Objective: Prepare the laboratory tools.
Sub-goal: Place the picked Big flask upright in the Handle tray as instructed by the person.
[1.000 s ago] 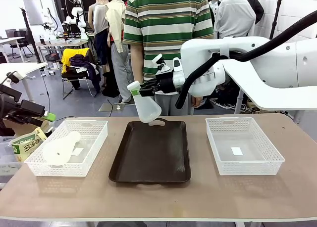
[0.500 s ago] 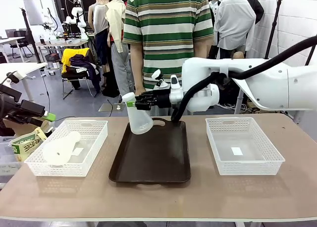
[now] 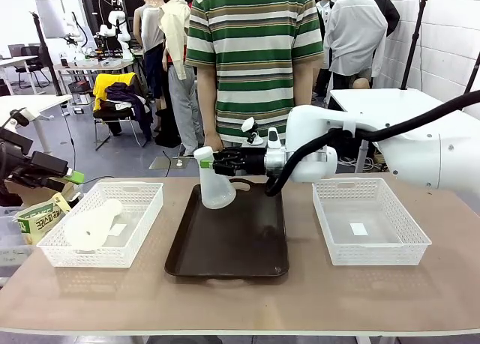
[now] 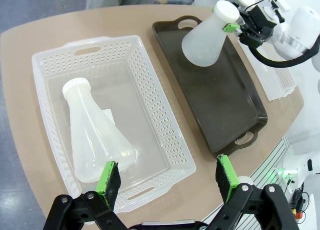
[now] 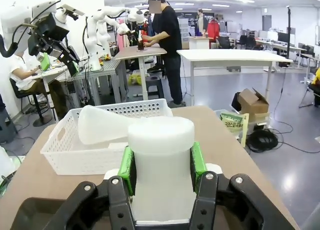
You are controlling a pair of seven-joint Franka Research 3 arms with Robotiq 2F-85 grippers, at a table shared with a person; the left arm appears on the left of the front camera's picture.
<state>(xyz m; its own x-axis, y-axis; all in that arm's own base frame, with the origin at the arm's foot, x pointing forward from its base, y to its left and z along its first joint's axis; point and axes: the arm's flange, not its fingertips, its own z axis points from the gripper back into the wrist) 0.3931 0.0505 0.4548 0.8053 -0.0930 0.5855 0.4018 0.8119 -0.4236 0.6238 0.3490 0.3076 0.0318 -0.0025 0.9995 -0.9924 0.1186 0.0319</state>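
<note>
My right gripper (image 3: 208, 163) is shut on the neck of a frosted-white flask (image 3: 217, 188), which stands upright over the far left corner of the dark brown tray (image 3: 232, 243). I cannot tell whether its base touches the tray. In the right wrist view the green pads (image 5: 126, 170) clamp the flask's neck (image 5: 161, 160). A second flask (image 4: 92, 135) lies on its side in the left white basket (image 4: 165, 125). My left gripper (image 4: 167, 176) hangs open off that basket's far left corner, with nothing between its fingers. The held flask (image 4: 204, 37) also shows in the left wrist view.
An empty white basket (image 3: 371, 222) sits right of the tray. A person in a striped shirt (image 3: 251, 59) stands at the table's far side behind the tray. My left arm (image 3: 30, 168) stays off the table's left edge, beside a green carton (image 3: 37, 218).
My right gripper has carried the flask down, turning it from tilted to upright over the tray's far left corner. The left arm has not moved.
</note>
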